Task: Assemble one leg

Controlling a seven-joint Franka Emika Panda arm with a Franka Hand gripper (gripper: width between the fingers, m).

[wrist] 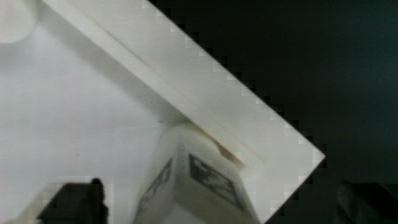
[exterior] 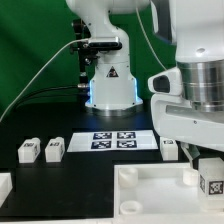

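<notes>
Black table (exterior: pixel 60 185), green backdrop (exterior: pixel 30 40) behind. The robot's base (exterior: pixel 110 85) stands at the far edge, glowing blue near its foot, with cables trailing toward the exterior view's left.

The arm's big white housing fills the exterior view's right and hangs over the near corner of the table. The gripper (exterior: pixel 205 165) reaches down below it. In the wrist view its two dark fingertips (wrist: pixel 75 200) stand wide apart at either side of the leg (wrist: pixel 192 180), with visible gaps between pad and post. Jaws fully spread, nothing clamped.

The leg, a chunky white post with a black-and-white tag, stands upright directly under the gripper, between the fingers. In the exterior view it shows at (exterior: pixel 212 183), tag facing the camera. It sits in the corner of the large white tray-like part (exterior: pixel 150 190), just inside the rim. Whether it is seated in a socket, I cannot tell.

Around the tool:
- The tray's raised rim runs close beside the leg; the near fingertip hangs just off it.
- A third white post (exterior: pixel 170 148) stands just beyond the tray, near the gripper.
- The marker board (exterior: pixel 113 141) lies flat further off, toward the base.
- Two more white posts (exterior: pixel 29 151) and (exterior: pixel 54 148), side by side, sit well apart from the tool, at the exterior view's left.
- A white block edge (exterior: pixel 5 187) pokes in at the near left corner, cut off.
</notes>
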